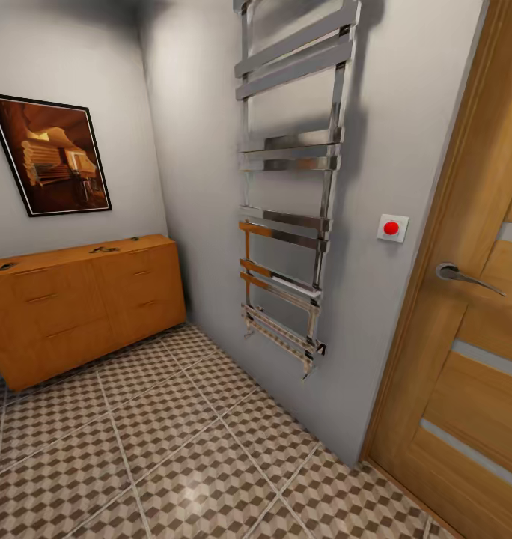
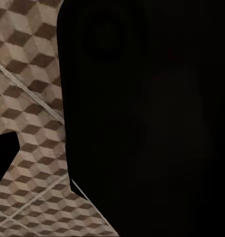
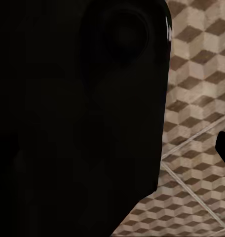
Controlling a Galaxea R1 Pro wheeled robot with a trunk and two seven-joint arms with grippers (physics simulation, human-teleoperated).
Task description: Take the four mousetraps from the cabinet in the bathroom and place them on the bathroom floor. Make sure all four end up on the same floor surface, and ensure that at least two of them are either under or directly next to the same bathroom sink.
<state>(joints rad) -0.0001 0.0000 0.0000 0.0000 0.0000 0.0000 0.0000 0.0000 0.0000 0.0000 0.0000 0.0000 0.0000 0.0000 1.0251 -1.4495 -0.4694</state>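
**Traps spotted on the cabinet, robot not there yet**

So the head view has the cabinet point(image 1: 84, 307) off to the left against the far wall, under a framed picture point(image 1: 50, 153). On its top I can make out three small dark things that look like mousetraps point(image 1: 104, 249): one near the left end, two closer to the right end. If there's a fourth, I can't see it.

Both wrist views are mostly a black shape with tiled bathroom floor point(image 1: 174, 449) behind, so I can't tell how far open either tool is, or whether it's carrying anything.

The cabinet runs lengthwise along the wall, ahead and left, so I'd guess the left arm gets there first.

One towel rail point(image 1: 290, 180), one door point(image 1: 465, 299).
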